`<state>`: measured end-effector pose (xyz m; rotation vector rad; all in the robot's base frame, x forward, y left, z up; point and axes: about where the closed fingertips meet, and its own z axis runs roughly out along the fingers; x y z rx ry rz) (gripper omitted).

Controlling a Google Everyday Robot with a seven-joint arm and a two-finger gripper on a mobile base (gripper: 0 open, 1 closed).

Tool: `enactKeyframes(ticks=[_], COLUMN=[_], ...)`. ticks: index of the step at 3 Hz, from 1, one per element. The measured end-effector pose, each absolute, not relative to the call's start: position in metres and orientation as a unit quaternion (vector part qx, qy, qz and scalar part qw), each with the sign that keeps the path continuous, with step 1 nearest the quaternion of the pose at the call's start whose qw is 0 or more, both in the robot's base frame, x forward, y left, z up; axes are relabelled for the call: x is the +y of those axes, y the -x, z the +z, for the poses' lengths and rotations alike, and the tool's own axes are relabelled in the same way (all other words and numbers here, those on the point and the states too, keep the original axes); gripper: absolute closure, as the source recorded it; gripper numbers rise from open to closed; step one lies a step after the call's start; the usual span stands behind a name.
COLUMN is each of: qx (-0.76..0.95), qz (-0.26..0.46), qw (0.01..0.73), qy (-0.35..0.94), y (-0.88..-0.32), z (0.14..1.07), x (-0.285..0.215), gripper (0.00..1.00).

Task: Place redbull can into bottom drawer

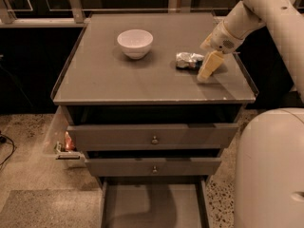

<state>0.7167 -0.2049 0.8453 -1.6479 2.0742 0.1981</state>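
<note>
The redbull can (188, 60) lies on its side on the right part of the grey cabinet top (118, 84), crinkled silver with blue patches. My gripper (209, 66) hangs from the white arm coming in from the upper right and sits low over the top, right beside the can's right end. I cannot tell whether it touches the can. The bottom drawer (152, 207) is pulled out at the bottom of the view, and its flat grey floor holds nothing.
A white bowl (135, 42) stands on the cabinet top left of the can. Two knobbed drawers (154, 139) above the bottom one stand slightly pulled out. The robot's white body (268, 170) fills the lower right. The cabinet top has a low raised rim.
</note>
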Motion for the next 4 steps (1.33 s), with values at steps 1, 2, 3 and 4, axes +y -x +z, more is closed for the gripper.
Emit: enactKeyframes(ticks=[1,2,3,4], qx=[0.758,0.758,0.758,0.758], qz=[0.072,0.072,0.072,0.072], qw=[0.240,0.240,0.240,0.240], qy=[0.602,0.602,0.602,0.602], y=[-0.7167,-0.7167,-0.7167,-0.7167], z=[0.8453,0.8453,0.8452,0.8452], x=[-0.2049,-0.2049,-0.2049,-0.2049], gripper=[0.42,0.65,0.88,1.00])
